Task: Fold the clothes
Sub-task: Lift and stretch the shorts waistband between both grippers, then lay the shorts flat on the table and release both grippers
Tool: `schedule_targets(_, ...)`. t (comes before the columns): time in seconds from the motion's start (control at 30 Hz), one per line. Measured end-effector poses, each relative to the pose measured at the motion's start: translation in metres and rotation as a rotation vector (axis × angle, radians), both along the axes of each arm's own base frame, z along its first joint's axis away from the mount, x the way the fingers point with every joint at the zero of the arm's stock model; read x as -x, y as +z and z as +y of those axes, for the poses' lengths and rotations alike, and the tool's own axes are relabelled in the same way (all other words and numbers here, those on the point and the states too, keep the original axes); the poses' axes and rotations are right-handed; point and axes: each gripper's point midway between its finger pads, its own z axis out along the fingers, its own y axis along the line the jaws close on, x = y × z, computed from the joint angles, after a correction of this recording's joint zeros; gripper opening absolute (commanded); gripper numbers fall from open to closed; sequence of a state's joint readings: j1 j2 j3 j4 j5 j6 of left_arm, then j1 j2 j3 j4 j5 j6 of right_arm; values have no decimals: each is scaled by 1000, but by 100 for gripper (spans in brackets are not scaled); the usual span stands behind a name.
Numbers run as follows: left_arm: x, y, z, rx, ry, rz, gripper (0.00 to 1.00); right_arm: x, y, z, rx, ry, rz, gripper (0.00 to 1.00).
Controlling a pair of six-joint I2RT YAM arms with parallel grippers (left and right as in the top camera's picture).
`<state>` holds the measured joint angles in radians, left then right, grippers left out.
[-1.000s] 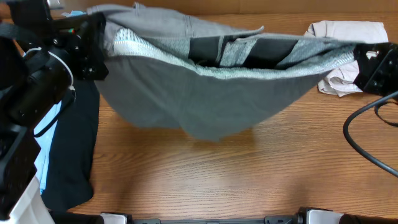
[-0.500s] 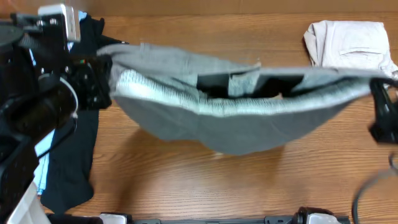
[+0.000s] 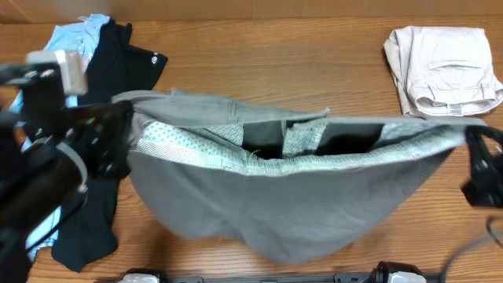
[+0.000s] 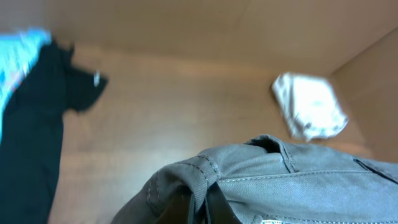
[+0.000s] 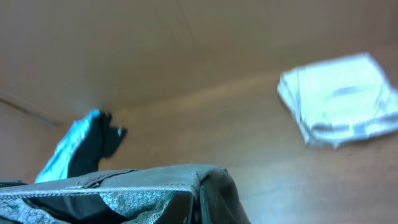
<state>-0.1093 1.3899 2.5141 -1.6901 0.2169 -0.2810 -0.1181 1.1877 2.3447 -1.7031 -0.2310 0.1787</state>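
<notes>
— Both ends of the grey-olive cotton shorts (image 3: 299,208) gripped?
— Yes. The left gripper (image 3: 128,135) and right gripper (image 3: 470,148) each clench the waistband, stretching it open over the brown wooden table (image 3: 275,71).

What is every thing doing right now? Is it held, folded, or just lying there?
grey shorts, held up by the waistband at both ends, waist open, unfolded.
black T-shirt, lying crumpled on the table, unfolded.
light-blue shirt, bunched beside the black T-shirt, unfolded.
pale garment, folded, lying on the table.
left gripper, shut on the grey shorts.
right gripper, shut on the grey shorts.
</notes>
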Motion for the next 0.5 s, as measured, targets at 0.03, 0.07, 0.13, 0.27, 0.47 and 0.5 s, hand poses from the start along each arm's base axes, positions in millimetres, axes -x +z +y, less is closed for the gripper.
schedule_targets(0.03,-11,-20,-1,-9,0,80,4,-16,-16,-1,-8,5,73,4)
schedule_targets(0.07,-21,-33,-2,-15,1,127,4,-29,-27,-2,-11,14,120,4)
schedule_targets(0.13,-39,-61,-4,-28,3,231,4,-56,-52,-3,-25,30,228,4)
schedule_targets(0.27,-91,-130,-9,-49,4,414,4,-117,-121,-6,-50,56,485,4)
schedule_targets(0.47,-168,-236,-11,-89,30,525,4,-200,-220,-4,-49,90,720,4)
schedule_targets(0.5,-181,-251,-11,-94,35,527,4,-214,-235,-4,-42,91,736,4)
